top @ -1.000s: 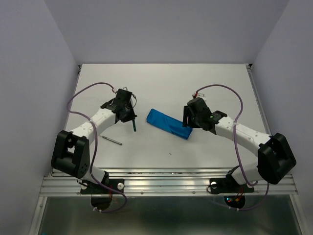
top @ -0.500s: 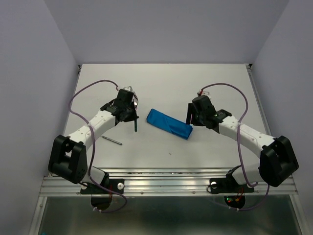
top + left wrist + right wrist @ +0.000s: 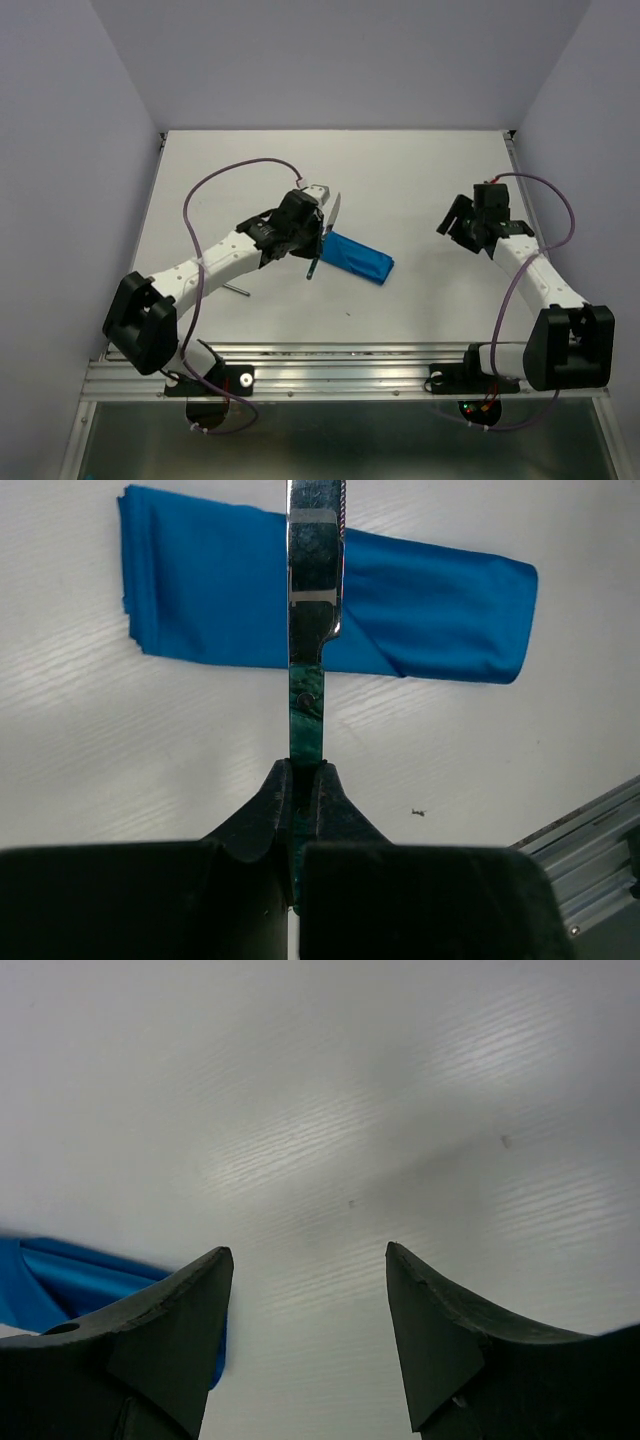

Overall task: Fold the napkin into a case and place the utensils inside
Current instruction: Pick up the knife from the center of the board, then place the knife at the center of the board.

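From above, the left gripper (image 3: 314,242) hangs over the left end of the case (image 3: 360,260) mid-table, clamping the teal-handled utensil (image 3: 312,268). The grey utensil (image 3: 237,289) lies nearer, further left. The right gripper (image 3: 458,218) is spread wide, well right.

Left wrist: the fingers (image 3: 270,800) pinch the teal handle, and the blade crosses the case (image 3: 430,610).

Right wrist: the jaws gape over the table (image 3: 350,1110), with the case (image 3: 60,1275) at left.

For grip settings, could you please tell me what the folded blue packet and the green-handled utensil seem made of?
The narrow folded bright blue packet looks like soft matte cloth: layered edges, creases. The thin utensil has a mottled teal-green handle, likely plastic or resin, and a reflective flat part, probably metal.
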Controlling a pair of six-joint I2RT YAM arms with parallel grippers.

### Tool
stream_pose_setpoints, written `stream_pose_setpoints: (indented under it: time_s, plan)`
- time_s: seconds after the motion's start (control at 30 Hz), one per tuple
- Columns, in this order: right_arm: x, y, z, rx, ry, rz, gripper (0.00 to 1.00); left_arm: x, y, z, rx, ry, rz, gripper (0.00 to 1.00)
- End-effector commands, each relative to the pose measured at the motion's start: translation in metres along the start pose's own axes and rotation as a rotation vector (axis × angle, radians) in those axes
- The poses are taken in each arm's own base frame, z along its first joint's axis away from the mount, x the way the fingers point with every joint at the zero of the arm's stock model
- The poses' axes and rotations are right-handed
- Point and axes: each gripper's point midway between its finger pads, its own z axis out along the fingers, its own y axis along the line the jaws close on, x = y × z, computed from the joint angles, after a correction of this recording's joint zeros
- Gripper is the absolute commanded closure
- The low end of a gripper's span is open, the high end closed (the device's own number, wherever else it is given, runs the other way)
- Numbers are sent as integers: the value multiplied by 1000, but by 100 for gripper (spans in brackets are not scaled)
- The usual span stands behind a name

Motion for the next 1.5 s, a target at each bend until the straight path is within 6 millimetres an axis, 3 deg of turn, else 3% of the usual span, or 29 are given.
stream_pose_setpoints:
  time_s: [0.0, 0.07, 0.23, 0.4, 0.57, 0.67, 1.23, 1.47]
  plan:
    - [-5, -2, -16, -71, 11, 47, 31, -23, -42, 1, 94, -55, 121, 100]
    - [-9, -5, -20, -66, 1, 56, 31, -18, -62, 3, 126, -44, 191, 100]
    - [-15, -8, -28, -55, -34, 85, 30, 4, -92, 21, 154, 2, 308, 100]
    - [-24, -17, -35, -21, -86, 114, 30, 37, -122, 37, 255, 70, 410, 100]
    - [-26, -27, -34, 20, -105, 121, 28, 67, -132, 53, 259, 133, 490, 100]
    - [-26, -27, -32, 19, -100, 118, 28, 74, -140, 57, 265, 146, 518, 100]
    - [-26, -24, -36, 7, -94, 119, 28, 92, -157, 76, 268, 150, 695, 100]
    - [-26, -23, -41, -1, -101, 120, 27, 100, -149, 83, 240, 174, 750, 83]
